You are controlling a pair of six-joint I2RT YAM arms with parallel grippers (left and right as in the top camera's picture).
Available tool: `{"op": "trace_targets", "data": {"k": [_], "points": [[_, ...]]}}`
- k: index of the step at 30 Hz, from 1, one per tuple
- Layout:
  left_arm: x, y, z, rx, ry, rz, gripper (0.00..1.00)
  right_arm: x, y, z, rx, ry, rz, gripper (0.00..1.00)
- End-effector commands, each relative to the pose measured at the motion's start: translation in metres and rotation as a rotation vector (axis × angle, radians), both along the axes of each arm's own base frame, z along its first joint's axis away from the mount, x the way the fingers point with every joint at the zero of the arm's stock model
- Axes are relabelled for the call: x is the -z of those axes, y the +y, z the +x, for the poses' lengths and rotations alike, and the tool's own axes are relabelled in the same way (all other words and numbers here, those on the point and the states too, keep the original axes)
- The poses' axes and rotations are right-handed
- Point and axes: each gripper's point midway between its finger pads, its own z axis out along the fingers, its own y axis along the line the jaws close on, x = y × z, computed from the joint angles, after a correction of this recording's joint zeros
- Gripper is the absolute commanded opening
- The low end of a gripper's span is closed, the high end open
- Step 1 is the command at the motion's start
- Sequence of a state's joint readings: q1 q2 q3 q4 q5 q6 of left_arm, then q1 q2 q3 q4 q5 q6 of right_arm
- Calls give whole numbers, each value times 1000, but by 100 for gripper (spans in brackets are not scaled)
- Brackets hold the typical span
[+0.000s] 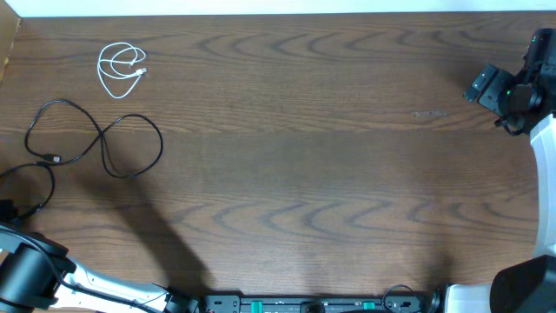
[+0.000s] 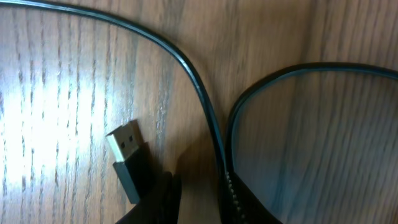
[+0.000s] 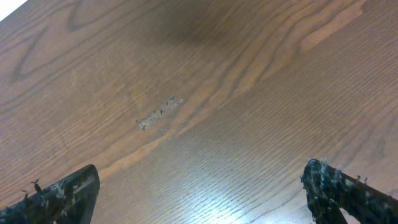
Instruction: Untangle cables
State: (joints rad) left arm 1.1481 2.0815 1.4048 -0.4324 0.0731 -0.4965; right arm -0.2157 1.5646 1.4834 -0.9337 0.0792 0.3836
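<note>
A white cable [image 1: 122,69] lies coiled at the far left of the table. A black cable [image 1: 95,139] lies in a figure-eight in front of it, apart from it. A black cord [image 1: 39,187] curves on from its plug toward the table's left edge. My left gripper [image 2: 200,199] is low over the wood there, its fingers a narrow gap apart. A black cable [image 2: 199,93] runs down along its right finger, and a USB plug [image 2: 127,158] lies beside its left finger. My right gripper [image 3: 199,193] is wide open and empty at the far right [image 1: 486,87].
A small pale scuff [image 3: 160,113] marks the wood ahead of the right gripper. The left arm [image 1: 35,274] sits at the front left corner. The right arm's base [image 1: 521,287] is at the front right. A pale wall edge [image 1: 9,43] borders the left side.
</note>
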Motion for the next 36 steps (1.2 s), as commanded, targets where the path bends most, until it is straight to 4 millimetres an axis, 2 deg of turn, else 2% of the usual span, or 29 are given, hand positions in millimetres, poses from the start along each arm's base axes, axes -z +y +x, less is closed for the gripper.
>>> {"op": "trace_targets", "data": {"k": [1,4,6,9,10,11,13,17,19,23,28,36], "points": [[-4,4,3,7,0,18,24,2,-1,0,14,5,1,99],[-18,7,4,8,-16,44,25,2,-1,0,14,5,1,99],[-34,10,6,5,-34,78,28,2,-1,0,14,5,1,99],[-64,12,11,-15,-86,127,42,2,-1,0,14,5,1,99],[-74,12,15,-7,-117,137,51,2,-1,0,14,5,1,99],[-94,8,30,35,-206,147,63,2,-1,0,14,5,1,99],[-111,-3,50,104,-328,125,72,2,-1,0,14,5,1,99],[-146,-46,100,287,-627,-4,75,2,-1,0,14,5,1,99],[-156,-69,119,369,-713,-66,74,2,-1,0,14,5,1,99],[-149,-119,148,509,-695,-164,75,2,-1,0,14,5,1,99],[-129,-193,179,700,-564,-248,75,2,-1,0,14,5,1,99],[-104,-305,213,984,-331,-273,75,2,-1,0,14,5,1,99]]}}
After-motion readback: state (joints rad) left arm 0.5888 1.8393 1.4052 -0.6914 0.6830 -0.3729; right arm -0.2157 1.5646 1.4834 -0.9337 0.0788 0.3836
